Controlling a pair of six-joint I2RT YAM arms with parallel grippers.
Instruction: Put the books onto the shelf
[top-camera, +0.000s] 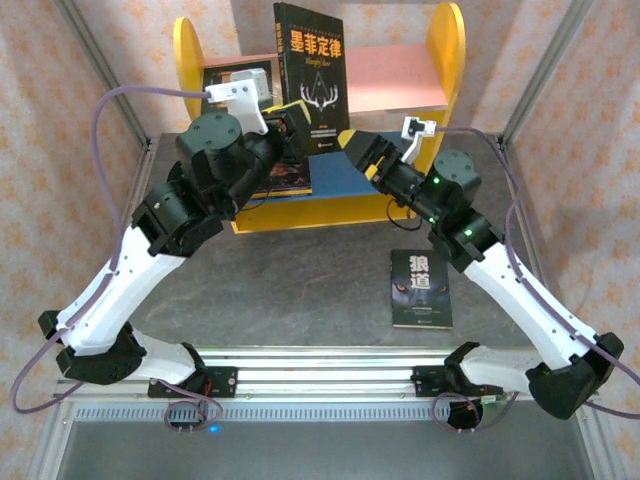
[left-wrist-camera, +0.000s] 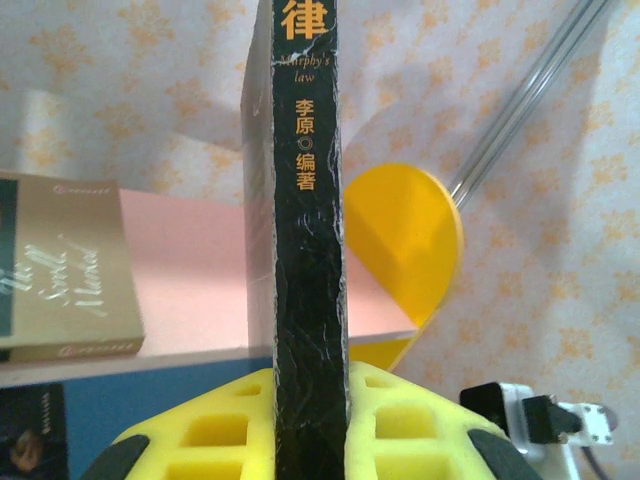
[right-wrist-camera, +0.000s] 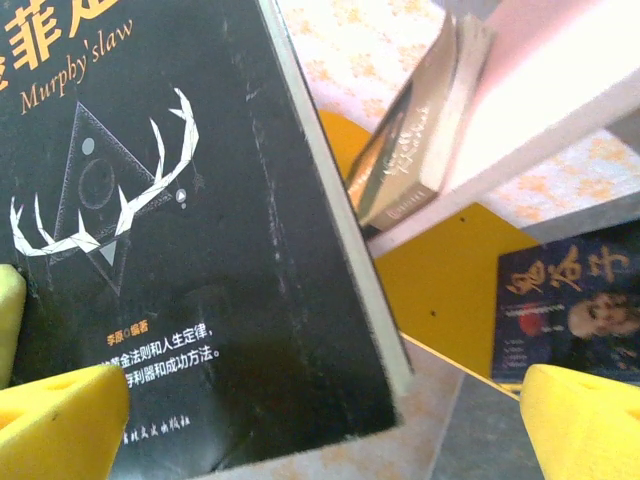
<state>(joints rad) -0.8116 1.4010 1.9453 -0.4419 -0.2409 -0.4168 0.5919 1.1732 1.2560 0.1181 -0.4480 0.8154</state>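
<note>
Where the table lies nearest the arm bases: a dark book with white characters (top-camera: 421, 288) lies flat, cover up, on the right side of the grey table (top-camera: 300, 290), well apart from both grippers.
Right gripper (top-camera: 362, 160): jaws spread wide and holding nothing. It sits just in front of the shelf's blue lower board (top-camera: 350, 182). In the right wrist view its yellow pads (right-wrist-camera: 580, 420) stand far apart, and the black book's lower corner lies between them, nearer the right-hand pad.
Left gripper (left-wrist-camera: 310, 425): closed on the spine edge of the black book, with a yellow pad pressed against each side of the spine.
Black book (top-camera: 310, 75): upright, its antler-design cover facing the arms, at the front of the pink upper board (top-camera: 395, 75) near its middle. Whether it rests on the board cannot be told.
Shelf (top-camera: 447, 60): at the far edge of the table, with yellow round-topped side panels.
Tan book (left-wrist-camera: 60, 270): lying flat at the left end of the pink upper board.
Dark blue book (right-wrist-camera: 570, 310): on the blue lower board at the left, with yellow characters and a face on its cover.
</note>
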